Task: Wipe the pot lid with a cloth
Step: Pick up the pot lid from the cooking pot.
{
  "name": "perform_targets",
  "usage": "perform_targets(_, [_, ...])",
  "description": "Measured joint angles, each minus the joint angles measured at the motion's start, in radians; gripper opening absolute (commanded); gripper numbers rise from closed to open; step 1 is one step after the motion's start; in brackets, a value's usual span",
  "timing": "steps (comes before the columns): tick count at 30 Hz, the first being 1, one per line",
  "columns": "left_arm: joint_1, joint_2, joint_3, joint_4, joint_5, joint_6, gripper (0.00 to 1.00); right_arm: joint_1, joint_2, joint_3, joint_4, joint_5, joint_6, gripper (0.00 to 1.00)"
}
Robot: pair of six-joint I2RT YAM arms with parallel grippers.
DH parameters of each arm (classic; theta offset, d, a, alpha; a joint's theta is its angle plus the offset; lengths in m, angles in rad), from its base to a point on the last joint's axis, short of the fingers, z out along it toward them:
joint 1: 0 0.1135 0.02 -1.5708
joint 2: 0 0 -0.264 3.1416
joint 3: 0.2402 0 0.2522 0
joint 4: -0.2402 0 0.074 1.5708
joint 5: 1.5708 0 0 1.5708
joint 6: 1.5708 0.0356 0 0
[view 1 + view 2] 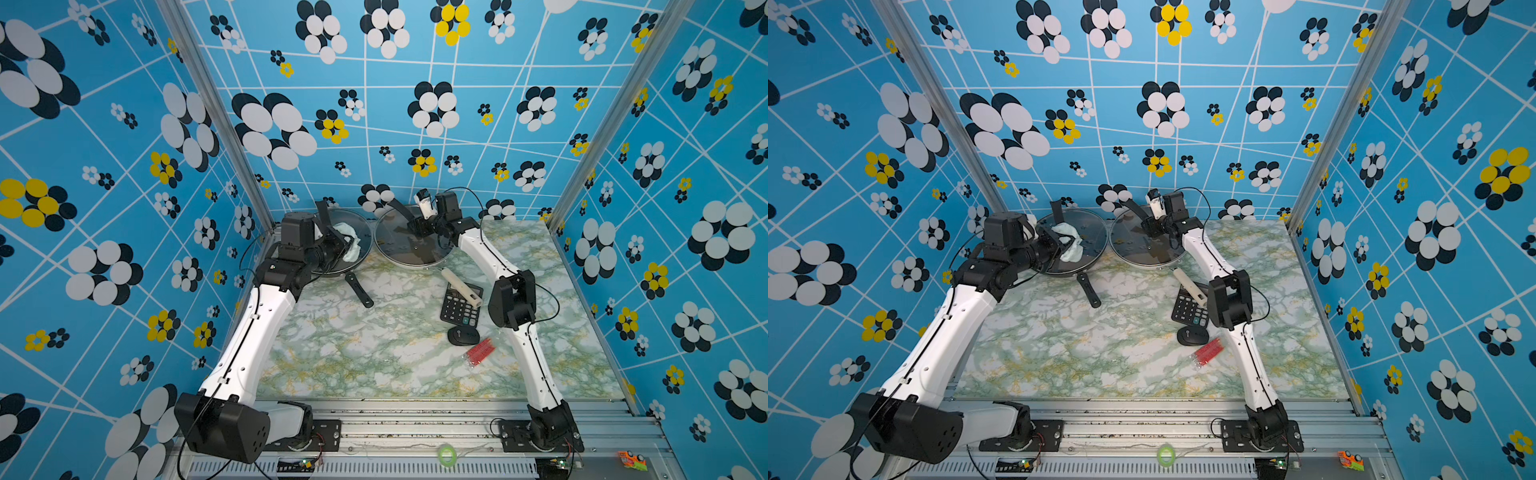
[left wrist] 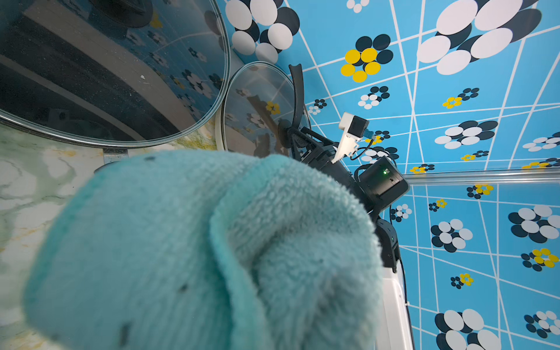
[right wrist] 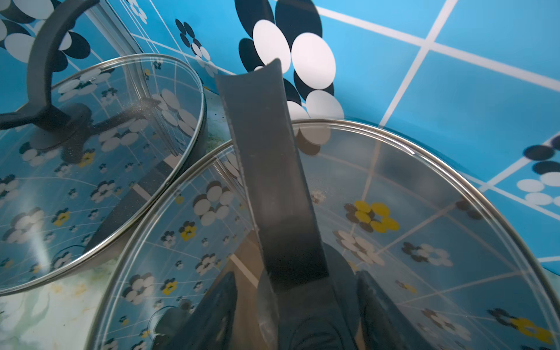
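Top views: left claw (image 1: 338, 245) clenched a pale mint-green fabric cloth (image 1: 352, 248) over a round glass lid (image 1: 366, 226); right claw (image 1: 417, 228), released, straddled a second lid's (image 1: 399, 251) black handle (image 1: 401, 210).

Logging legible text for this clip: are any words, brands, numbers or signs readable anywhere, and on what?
No text can be read in any view.
Calculator: key markings too small to read.
Mouse: pale mark, blurred.
Red packet: any print too small to read.
Orange item: markings too small to read.
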Motion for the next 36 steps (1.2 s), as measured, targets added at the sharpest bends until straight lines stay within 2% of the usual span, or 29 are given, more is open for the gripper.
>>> perform_targets(6, [0.003,0.018,0.045,-0.043,0.007,0.033,0.03,0.001,0.044,-0.003,0.081,0.021,0.011,0.58])
perform_targets(11, [0.018,0.018,0.045,-0.074,0.01,0.047,0.03,0.005,0.064,-0.002,0.143,0.029,0.005,0.47])
perform_targets(14, [0.025,0.018,0.045,-0.09,0.01,0.051,0.03,0.012,0.071,-0.003,0.166,0.038,-0.003,0.4])
perform_targets(21, [0.04,0.018,0.045,-0.112,0.01,0.058,0.03,0.026,0.073,-0.003,0.182,0.087,-0.013,0.15])
perform_targets(27, [0.042,0.018,0.044,-0.111,0.015,0.058,0.03,0.035,0.072,-0.004,0.182,0.134,-0.022,0.01])
perform_targets(36, [0.049,0.012,0.018,-0.061,0.038,0.058,0.01,0.058,0.022,-0.087,0.231,0.254,-0.045,0.0])
